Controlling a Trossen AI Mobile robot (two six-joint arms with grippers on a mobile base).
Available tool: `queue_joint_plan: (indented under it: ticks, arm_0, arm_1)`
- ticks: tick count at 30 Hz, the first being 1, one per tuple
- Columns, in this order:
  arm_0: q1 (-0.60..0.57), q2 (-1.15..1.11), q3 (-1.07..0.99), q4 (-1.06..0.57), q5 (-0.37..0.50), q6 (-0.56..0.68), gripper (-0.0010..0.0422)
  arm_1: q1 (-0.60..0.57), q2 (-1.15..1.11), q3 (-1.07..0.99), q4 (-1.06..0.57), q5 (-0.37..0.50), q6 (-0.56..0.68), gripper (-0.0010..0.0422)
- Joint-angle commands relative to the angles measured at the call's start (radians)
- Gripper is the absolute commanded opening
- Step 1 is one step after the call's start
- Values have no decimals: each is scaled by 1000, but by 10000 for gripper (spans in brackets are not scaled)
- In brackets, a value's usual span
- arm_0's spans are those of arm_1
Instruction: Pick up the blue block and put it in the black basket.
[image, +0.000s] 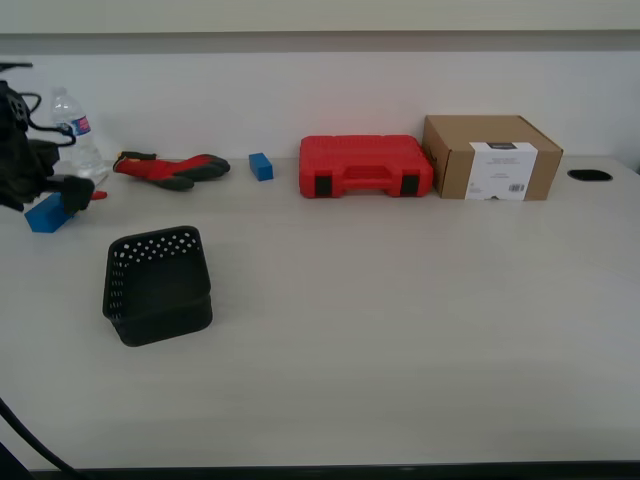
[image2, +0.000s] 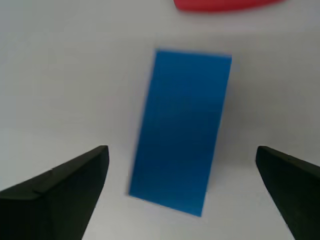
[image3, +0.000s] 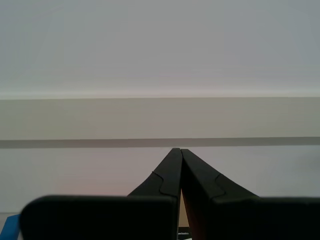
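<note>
Both jaws of my first gripper straddle the blue block — untouched.

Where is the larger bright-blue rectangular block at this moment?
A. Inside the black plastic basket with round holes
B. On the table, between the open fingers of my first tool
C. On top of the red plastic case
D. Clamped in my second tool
B: in the first wrist view the larger bright-blue rectangular block lies on the white table between the spread fingers of my first tool, neither finger touching it.
</note>
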Motion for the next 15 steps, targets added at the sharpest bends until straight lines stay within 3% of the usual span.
queue_joint_plan:
  ticks: [1, 4, 9, 15]
  arm_0:
    - [0, 0, 1, -3, -1, 0, 0]
    - [0, 0, 1, -4, -1, 0, 0]
    - [0, 0, 1, -6, -1, 0, 0]
    - [0, 0, 1, -6, -1, 0, 0]
  arm_1:
    - [-7, 106, 92, -44, 23, -45, 340]
    - [-22, 171, 218, -119, 47, -105, 214]
    - [-42, 158, 339, -227, 103, -79, -9]
    - [-60, 16, 438, -488, 199, 6, -1]
